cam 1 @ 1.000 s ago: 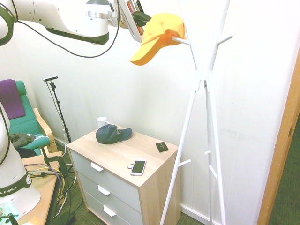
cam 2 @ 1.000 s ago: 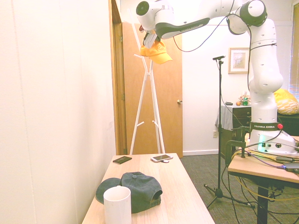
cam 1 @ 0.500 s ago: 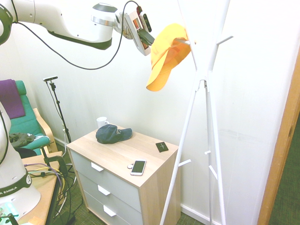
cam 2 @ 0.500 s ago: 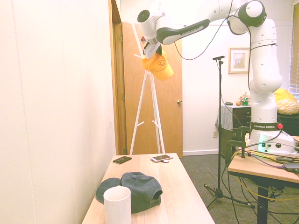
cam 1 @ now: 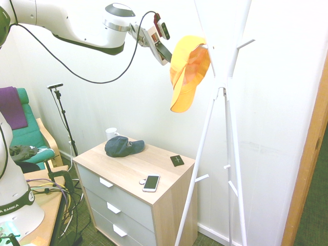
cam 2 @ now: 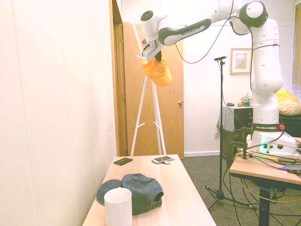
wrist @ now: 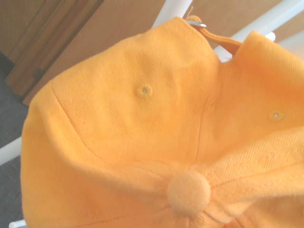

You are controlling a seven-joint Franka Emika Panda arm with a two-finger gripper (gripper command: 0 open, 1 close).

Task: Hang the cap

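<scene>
The orange-yellow cap (cam 1: 187, 69) hangs with its brim pointing down against an upper peg of the white coat rack (cam 1: 225, 87). Its back strap sits over the peg. My gripper (cam 1: 167, 53) comes in from the left, level with the crown, and is shut on the cap's fabric near the top. From the other side, the cap (cam 2: 159, 70) shows its round emblem, with the gripper (cam 2: 156, 56) just above it and the coat rack (cam 2: 153, 108) behind. Up close, the cap (wrist: 142, 118) fills the wrist view, its top button and eyelets visible.
A wooden dresser (cam 1: 128, 169) stands below left of the rack. On it lie a dark navy cap (cam 1: 123, 146), a white mug (cam 1: 111, 133), a phone (cam 1: 151, 182) and a black wallet (cam 1: 177, 160). The wall is right behind the rack, with a wooden door (cam 2: 169, 117) beside it.
My gripper has moved toward the rack and tilted down. The cap has swung from brim pointing out to brim hanging down, settling against the peg.
</scene>
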